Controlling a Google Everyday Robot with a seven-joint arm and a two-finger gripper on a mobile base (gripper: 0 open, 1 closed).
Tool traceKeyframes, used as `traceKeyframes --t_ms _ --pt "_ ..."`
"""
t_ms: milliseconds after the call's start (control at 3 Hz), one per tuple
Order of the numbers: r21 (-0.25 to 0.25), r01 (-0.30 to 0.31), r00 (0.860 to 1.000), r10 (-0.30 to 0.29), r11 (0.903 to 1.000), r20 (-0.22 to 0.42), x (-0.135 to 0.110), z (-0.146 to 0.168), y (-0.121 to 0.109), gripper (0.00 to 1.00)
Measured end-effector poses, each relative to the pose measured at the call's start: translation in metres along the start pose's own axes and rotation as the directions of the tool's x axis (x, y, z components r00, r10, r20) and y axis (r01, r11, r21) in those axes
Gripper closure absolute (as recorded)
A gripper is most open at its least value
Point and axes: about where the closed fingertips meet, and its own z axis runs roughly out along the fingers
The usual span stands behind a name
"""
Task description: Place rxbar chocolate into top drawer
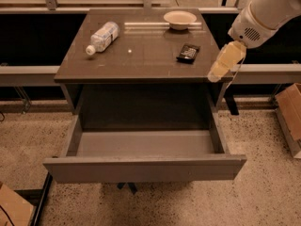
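The rxbar chocolate (188, 52) is a small black bar with pale print. It lies flat on the right half of the dark table (141, 65). The top drawer (146, 167) is pulled open below the tabletop, and its grey inside holds nothing. My gripper (215, 74) is pale yellow and hangs from the white arm (263, 13) at the table's right front corner. It is right of the bar and a little nearer the front, apart from the bar, and holds nothing.
A clear plastic water bottle (102, 37) lies on its side at the table's back left. A shallow pale bowl (179, 19) stands at the back right. A cardboard box (291, 117) stands on the floor at the right, and another one (11, 208) at the lower left.
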Motion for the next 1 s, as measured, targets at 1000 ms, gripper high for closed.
traceKeyframes --t_ms 1000 --pt "-0.068 -0.115 0.956 0.129 0.9911 0.263 0.014 0.055 -0.077 0.00"
